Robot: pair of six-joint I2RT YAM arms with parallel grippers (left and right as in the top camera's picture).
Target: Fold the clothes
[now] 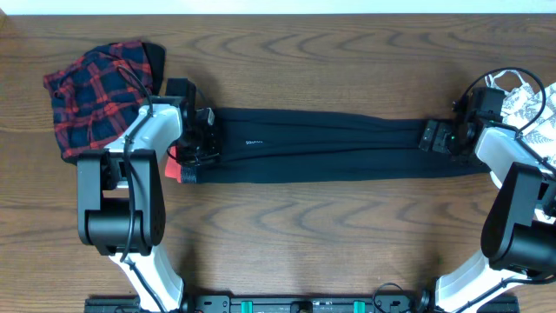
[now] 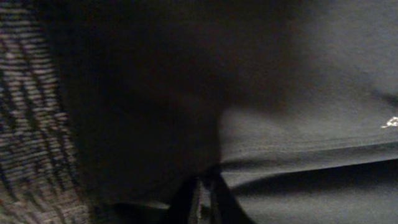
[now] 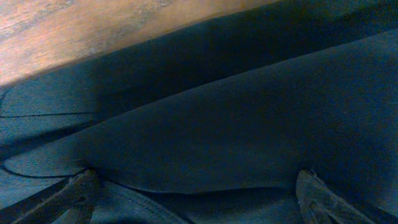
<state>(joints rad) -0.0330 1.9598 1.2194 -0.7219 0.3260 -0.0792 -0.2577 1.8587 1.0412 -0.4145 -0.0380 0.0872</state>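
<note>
Black leggings lie flat across the worktop, the left claw pinched shut on the waistband end, the right claw wide open over the foot end; the fold looks next, one end lifted over onto the other.

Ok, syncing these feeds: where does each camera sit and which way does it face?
Overhead: above the table, facing straight down on the black leggings; left arm and right arm show.
Left wrist: on the left arm, close over the leggings; left fingers at the bottom edge.
Right wrist: on the right arm, facing leggings and bare table; right fingers in the bottom corners.
Shared: leggings in all three; table in overhead and right wrist.
</note>
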